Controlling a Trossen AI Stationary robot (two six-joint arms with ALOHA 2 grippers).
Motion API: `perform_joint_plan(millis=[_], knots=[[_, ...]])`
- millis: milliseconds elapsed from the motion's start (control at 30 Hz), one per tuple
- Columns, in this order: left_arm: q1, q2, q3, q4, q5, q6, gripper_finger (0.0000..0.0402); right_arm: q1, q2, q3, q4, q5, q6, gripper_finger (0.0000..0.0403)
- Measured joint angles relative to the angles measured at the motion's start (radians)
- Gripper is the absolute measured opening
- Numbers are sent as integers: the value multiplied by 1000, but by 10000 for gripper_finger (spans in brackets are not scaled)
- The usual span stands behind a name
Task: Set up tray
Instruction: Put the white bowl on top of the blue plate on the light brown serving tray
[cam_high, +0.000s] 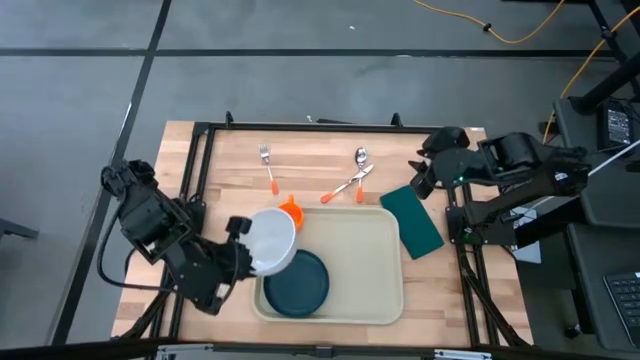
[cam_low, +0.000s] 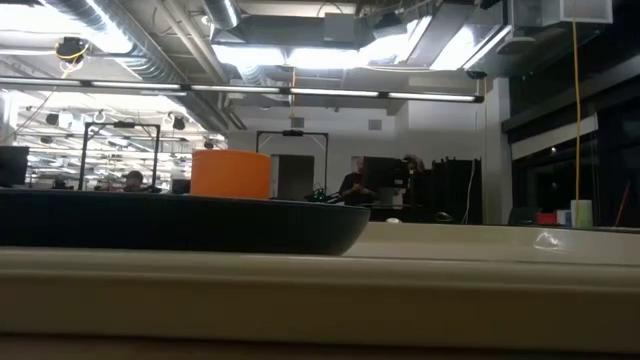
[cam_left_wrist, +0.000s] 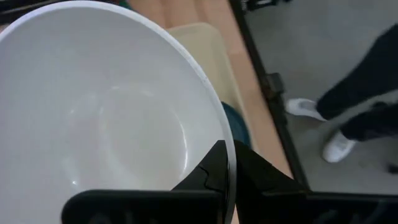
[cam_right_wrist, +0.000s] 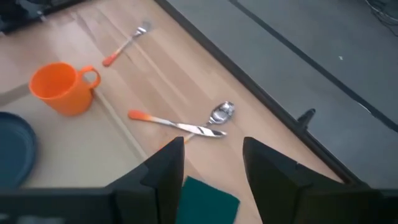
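Note:
The beige tray (cam_high: 355, 262) lies on the wooden table with a dark blue plate (cam_high: 297, 284) in its near left part. My left gripper (cam_high: 248, 256) is shut on a white bowl (cam_high: 272, 240), which overlaps the tray's left edge and the plate. An orange cup (cam_high: 291, 210) stands at the tray's far left corner. My right gripper (cam_high: 420, 183) is open and empty over the far end of a dark green cloth (cam_high: 412, 221) that lies right of the tray. In the low view the plate (cam_low: 180, 225) and the cup (cam_low: 230, 172) show behind the tray's rim (cam_low: 320, 290). My left gripper pinches the bowl's rim (cam_left_wrist: 229, 163), one finger inside (cam_left_wrist: 208, 174) the bowl and one outside (cam_left_wrist: 261, 177). The fingers come from the table's left near side. The bowl's open side faces the wrist camera. The bowl rests on nothing; my left gripper holds it in the air.
A fork (cam_high: 266, 165) with an orange handle lies on the far part of the table. A spoon (cam_high: 361, 157) and a knife (cam_high: 345, 187) lie crossed beside it, and both also show in the right wrist view, spoon (cam_right_wrist: 221, 113) and knife (cam_right_wrist: 177, 126). A person's legs (cam_left_wrist: 360, 93) stand beyond the table.

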Motion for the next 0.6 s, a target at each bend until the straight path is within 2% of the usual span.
perform_joint_plan(millis=[200, 600], knots=[[-7, 30, 0, 14, 123, 64, 2, 33, 0, -19, 83, 16, -8, 170], [55, 179, -47, 35, 152, 100, 2, 78, 1, -19, 119, 17, -134, 170]])
